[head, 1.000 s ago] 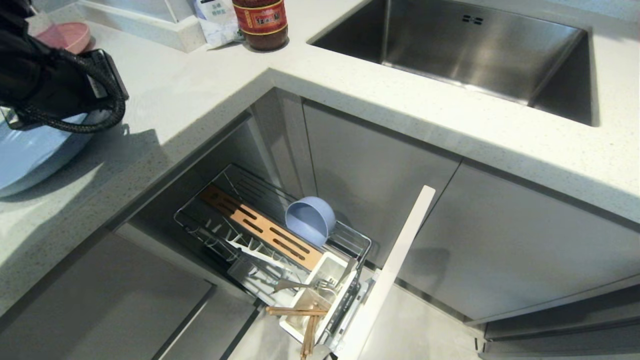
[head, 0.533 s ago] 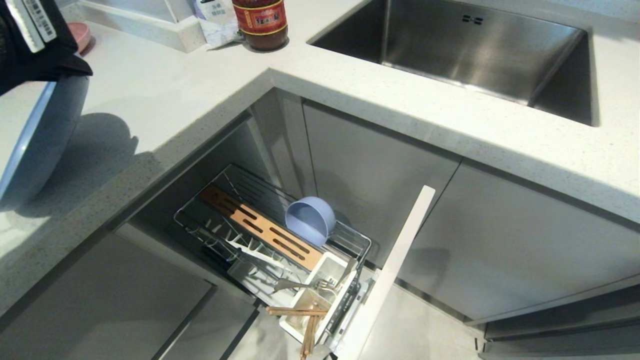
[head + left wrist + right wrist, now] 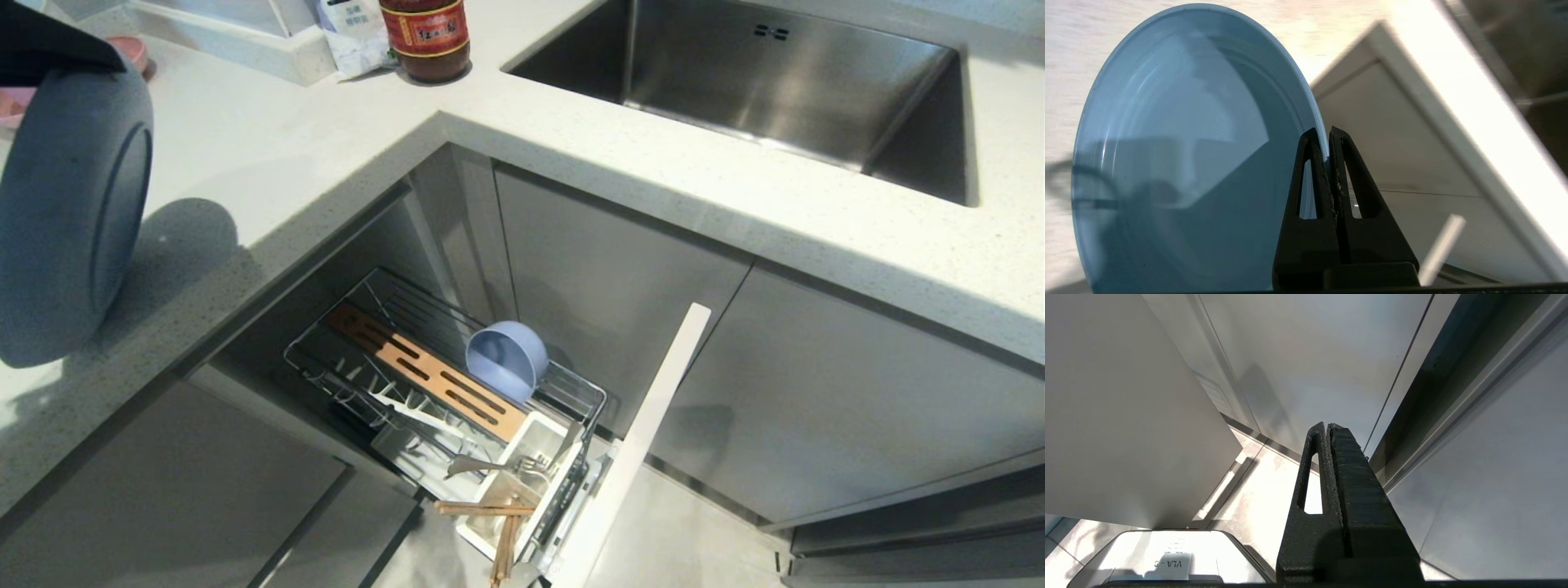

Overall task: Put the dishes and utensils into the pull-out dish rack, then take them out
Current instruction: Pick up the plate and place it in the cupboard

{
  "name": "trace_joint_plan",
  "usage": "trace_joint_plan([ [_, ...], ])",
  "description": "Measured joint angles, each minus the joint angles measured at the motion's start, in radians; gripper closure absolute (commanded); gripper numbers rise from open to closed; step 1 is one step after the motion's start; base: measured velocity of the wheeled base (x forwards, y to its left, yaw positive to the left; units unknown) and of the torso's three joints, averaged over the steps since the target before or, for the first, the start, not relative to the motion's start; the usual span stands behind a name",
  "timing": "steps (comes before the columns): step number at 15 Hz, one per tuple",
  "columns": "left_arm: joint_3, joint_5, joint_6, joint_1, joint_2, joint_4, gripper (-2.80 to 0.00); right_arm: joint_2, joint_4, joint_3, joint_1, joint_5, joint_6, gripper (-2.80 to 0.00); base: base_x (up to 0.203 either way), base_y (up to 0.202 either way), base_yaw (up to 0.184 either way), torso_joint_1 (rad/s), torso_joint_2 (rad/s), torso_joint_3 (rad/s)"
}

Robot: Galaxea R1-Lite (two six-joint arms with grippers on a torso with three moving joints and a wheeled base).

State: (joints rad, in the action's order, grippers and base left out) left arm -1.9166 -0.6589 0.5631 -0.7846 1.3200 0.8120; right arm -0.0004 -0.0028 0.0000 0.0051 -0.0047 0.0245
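My left gripper (image 3: 1327,134) is shut on the rim of the light-blue plate (image 3: 1175,155). It holds the plate on edge above the counter at the far left, its underside (image 3: 73,212) facing the head view. The pull-out dish rack (image 3: 571,384) stands drawn out below the counter corner. The small blue bowl (image 3: 506,359) leans on its side against the rack's slotted wooden strip (image 3: 424,371). The fork (image 3: 490,467) and the chopsticks (image 3: 500,527) lie in and over the white utensil box (image 3: 540,426). My right gripper (image 3: 1327,426) is shut on nothing, parked low by the cabinet fronts.
The rack's pale cabinet front (image 3: 645,425) juts out to the right of the rack. A steel sink (image 3: 775,82) is set in the counter (image 3: 326,147) at the back right. A brown jar (image 3: 426,37), a white bag (image 3: 351,33) and a pink dish (image 3: 131,49) stand at the back left.
The plate has come up off the counter and tipped from nearly flat to standing on edge, underside toward the head view. The left arm has risen but is still in view at the top-left corner.
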Motion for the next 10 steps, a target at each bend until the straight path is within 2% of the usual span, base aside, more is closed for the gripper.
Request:
trace_joint_plan([
  [4,0.005,0.000,0.044,-0.108,-0.009,-0.130,0.00,0.000,0.000,0.000,0.000,0.000,0.000,0.00,0.000,0.000,0.000,0.000,0.00,0.000],
  [7,0.019,0.000,0.070,-0.186,-0.005,-0.154,0.00,0.000,0.000,0.000,0.000,0.000,0.000,0.00,0.000,0.000,0.000,0.000,0.00,0.000],
  [10,0.110,0.001,0.074,-0.295,0.002,-0.214,0.00,0.000,0.000,0.000,0.000,0.000,0.000,0.00,0.000,0.000,0.000,0.000,0.00,0.000],
])
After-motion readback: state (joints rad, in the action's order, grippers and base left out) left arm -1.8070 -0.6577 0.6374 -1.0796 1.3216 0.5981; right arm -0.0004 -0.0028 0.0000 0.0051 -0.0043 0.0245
